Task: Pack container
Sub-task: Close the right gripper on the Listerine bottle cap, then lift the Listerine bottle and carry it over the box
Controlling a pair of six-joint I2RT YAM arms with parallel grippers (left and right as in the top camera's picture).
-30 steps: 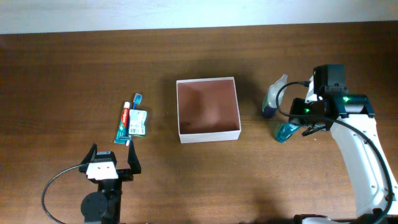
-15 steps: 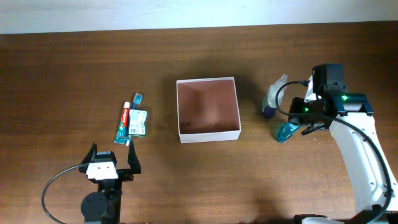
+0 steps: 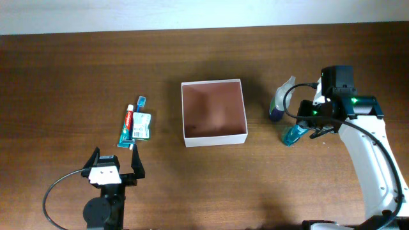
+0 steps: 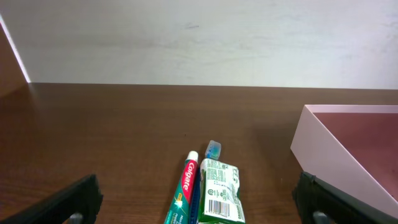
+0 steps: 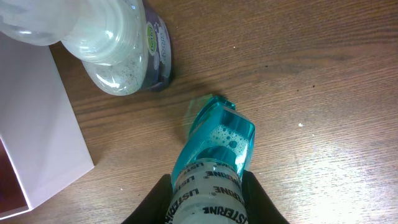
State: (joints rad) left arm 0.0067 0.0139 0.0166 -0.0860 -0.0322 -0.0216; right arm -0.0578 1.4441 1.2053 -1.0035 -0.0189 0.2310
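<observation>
1. Our right pincer is clamped on the Listerine bottle. A dark finger presses each side of its labelled neck end.
2. The teal bottle stands upright on the wooden table below that pincer, with foam showing inside it.
3. Ahead and to the left of the right pincer lies a clear bottle with a purple label. It is near the Listerine bottle but apart from it.
4. The container sits to the left of the right pincer, just beside the clear bottle. Its white wall fills the left edge of the right wrist view, and its reddish-brown inside shows bare from overhead.
5. Our left pincer stands wide apart with nothing between its fingers.
6. Just ahead of the left pincer lie a Colgate toothpaste tube, a green packet touching it, and a toothbrush whose blue head pokes out beyond them.
7. From the left pincer, the container lies ahead and to the right, well apart from the toothpaste group.
</observation>
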